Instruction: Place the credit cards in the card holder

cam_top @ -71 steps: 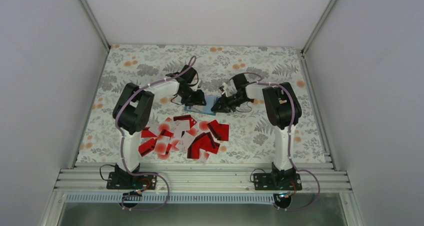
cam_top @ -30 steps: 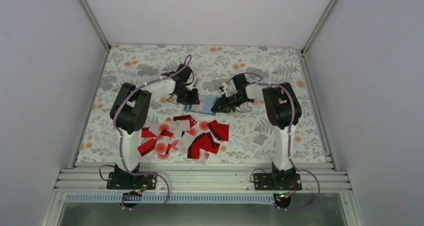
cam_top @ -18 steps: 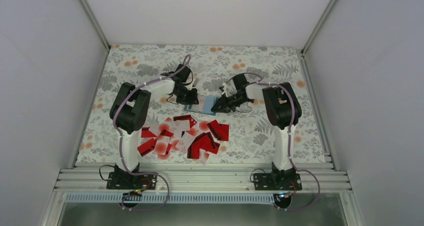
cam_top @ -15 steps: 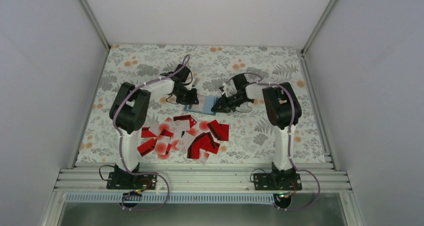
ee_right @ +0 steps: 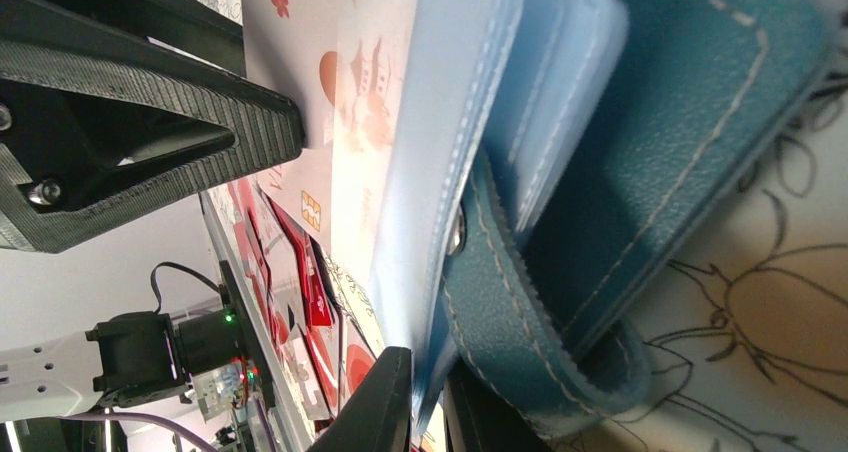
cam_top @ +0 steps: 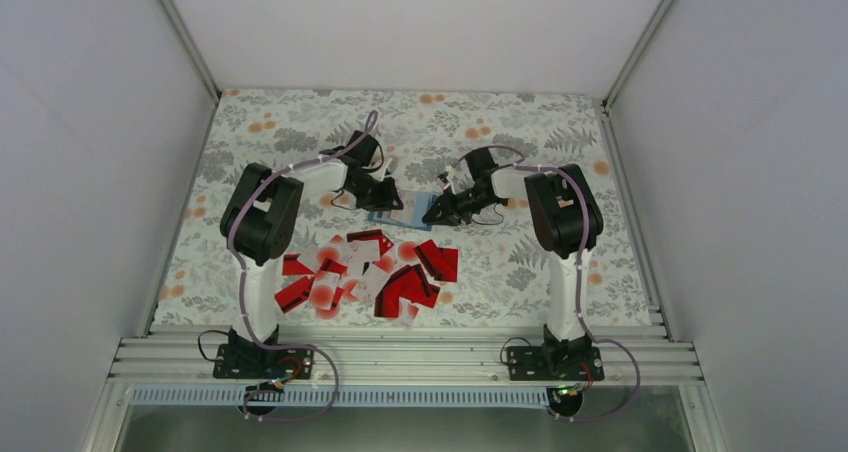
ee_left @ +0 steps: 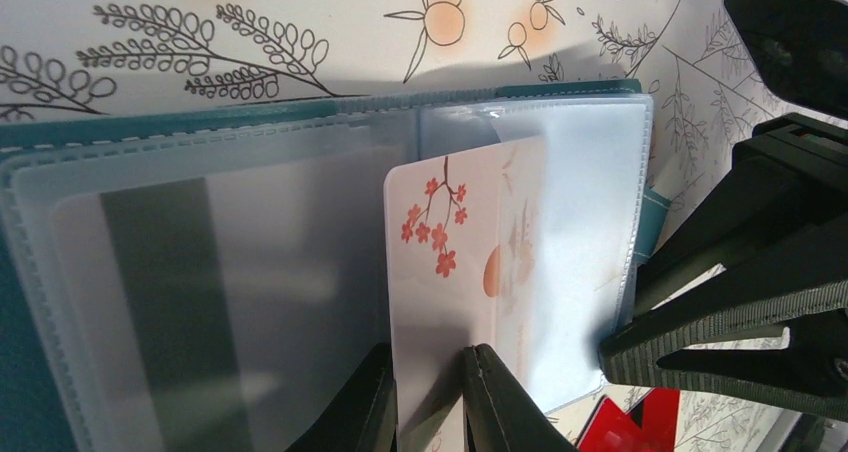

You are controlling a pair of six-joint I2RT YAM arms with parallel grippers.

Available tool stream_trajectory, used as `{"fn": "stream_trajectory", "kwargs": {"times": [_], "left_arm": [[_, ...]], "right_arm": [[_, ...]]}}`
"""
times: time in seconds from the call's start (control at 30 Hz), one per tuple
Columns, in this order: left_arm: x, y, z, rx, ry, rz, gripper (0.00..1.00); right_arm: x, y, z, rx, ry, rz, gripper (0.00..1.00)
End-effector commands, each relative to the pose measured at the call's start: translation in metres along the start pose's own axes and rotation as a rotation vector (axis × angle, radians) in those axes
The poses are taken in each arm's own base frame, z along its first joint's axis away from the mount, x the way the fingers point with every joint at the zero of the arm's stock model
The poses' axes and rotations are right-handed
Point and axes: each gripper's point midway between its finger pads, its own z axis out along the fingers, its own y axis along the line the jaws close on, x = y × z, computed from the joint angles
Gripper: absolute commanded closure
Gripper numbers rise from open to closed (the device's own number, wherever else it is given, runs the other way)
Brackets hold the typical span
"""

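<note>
I am reaching both arms toward the middle of the tabletop point(cam_top: 560, 122), elbows bent high and wrists angled in toward each other. My left tool point(ee_left: 430, 357) is pinching the near edge of a white card point(ee_left: 450, 262), its two fingers closed on either face. The card is printed with a branch of red blossoms, a red round spot and a faint building drawn in outline. Part of it is lying under a clear sleeve of the card holder point(ee_left: 200, 122), and the rest is sticking out toward my fingers. A second card with a dark stripe is showing through the sleeve on the left.

My right tool point(ee_right: 425, 372) is clamping the edge of the holder's pale blue inner leaves, with the teal cover point(ee_right: 680, 122) and its stitched clasp tab lying just beside the fingers. In the left wrist view its black fingers point(ee_left: 720, 302) are touching the sleeve's right edge.

From above, the holder point(cam_top: 400, 215) is lying open between my left tool point(cam_top: 385, 200) and right tool point(cam_top: 437, 212). The remaining credit cards point(cam_top: 370, 272) are lying in a loose red and white heap between the holder and the near edge.
</note>
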Motion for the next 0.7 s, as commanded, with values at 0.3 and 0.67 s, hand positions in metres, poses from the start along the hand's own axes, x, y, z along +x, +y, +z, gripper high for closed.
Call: {"fn": "stream_trajectory", "kwargs": {"times": [0.3,0.67], "left_arm": [[0.022,0.001,0.020,0.059,0.075,-0.080,0.83],[0.027,-0.007,0.028,0.067,0.093,-0.087,0.83]], "right_arm": [[0.013,-0.028,0.014,0.073,0.042,0.058,0.83],[0.009,-0.026,0.011,0.093,0.030,0.052,0.76]]}}
